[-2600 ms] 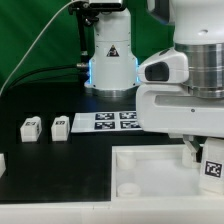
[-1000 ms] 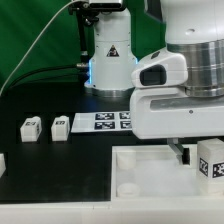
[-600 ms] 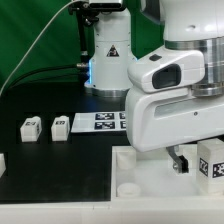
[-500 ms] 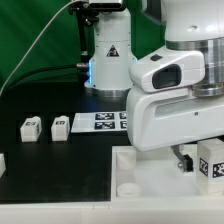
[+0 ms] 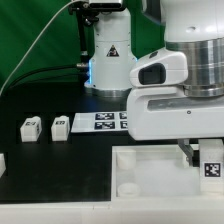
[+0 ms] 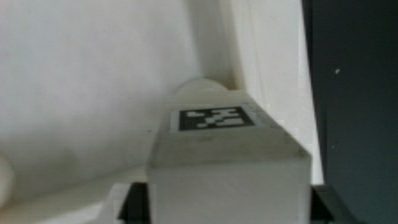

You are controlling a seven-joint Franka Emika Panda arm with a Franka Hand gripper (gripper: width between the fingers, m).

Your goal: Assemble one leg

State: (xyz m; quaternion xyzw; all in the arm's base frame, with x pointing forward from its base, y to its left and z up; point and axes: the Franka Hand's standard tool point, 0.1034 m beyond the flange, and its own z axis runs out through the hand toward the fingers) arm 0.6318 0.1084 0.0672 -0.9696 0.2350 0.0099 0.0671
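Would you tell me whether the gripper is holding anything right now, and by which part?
The gripper holds a leg, clamped at the end nearest the wrist camera; its tagged end points toward the tray piece.

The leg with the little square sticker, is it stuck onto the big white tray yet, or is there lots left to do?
Not yet, it seems. Done: the tool has picked up one leg. In hand: it holds that leg over the big white tray piece, near its side on the exterior view's right. Whether the leg sits in a socket is hidden. Three other legs lie on the black table.

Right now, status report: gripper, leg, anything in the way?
Gripper shut on small white tagged leg. Leg held over large white square tray piece. Nothing visibly in the way.
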